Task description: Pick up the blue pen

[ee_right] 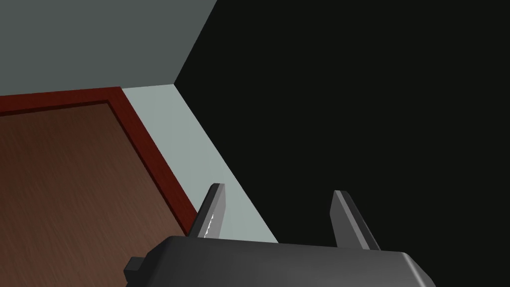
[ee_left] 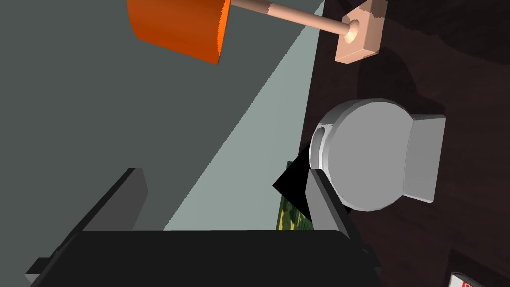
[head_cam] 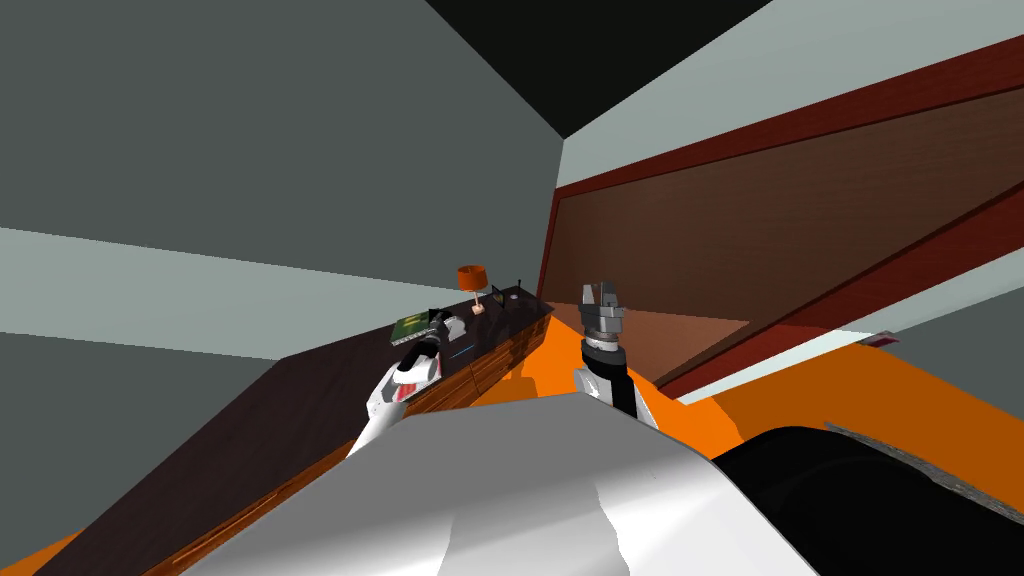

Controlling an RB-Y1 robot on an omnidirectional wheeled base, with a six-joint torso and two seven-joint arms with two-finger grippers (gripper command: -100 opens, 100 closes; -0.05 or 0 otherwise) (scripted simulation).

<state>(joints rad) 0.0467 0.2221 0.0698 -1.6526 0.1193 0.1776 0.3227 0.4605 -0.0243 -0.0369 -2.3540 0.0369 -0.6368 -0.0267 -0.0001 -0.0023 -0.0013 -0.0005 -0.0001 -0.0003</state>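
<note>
- The left gripper [ee_left: 224, 199] is hovering above the dark desk [ee_left: 473, 199], 2 fingers spread, not yet lined up with the blue pen [head_cam: 461, 349], seemingly the faint streak just beside them.
- The right gripper [ee_right: 281, 214] is idling, fingers spread.

Dark cabinet top [ee_left: 473, 99]: 1 orange-shaded lamp [ee_left: 184, 25] near wall-side edge, grey round object [ee_left: 368, 154] just beside it, green book [head_cam: 411, 327] next along same edge. Orange floor [head_cam: 850, 390] below.

No text, number or sign can be read. The green book [ee_left: 295, 220] on the tabletop [ee_left: 473, 149] carries only yellowish blotches. A white object [ee_left: 465, 280] near it bears red marks, cut off and illegible.
</note>
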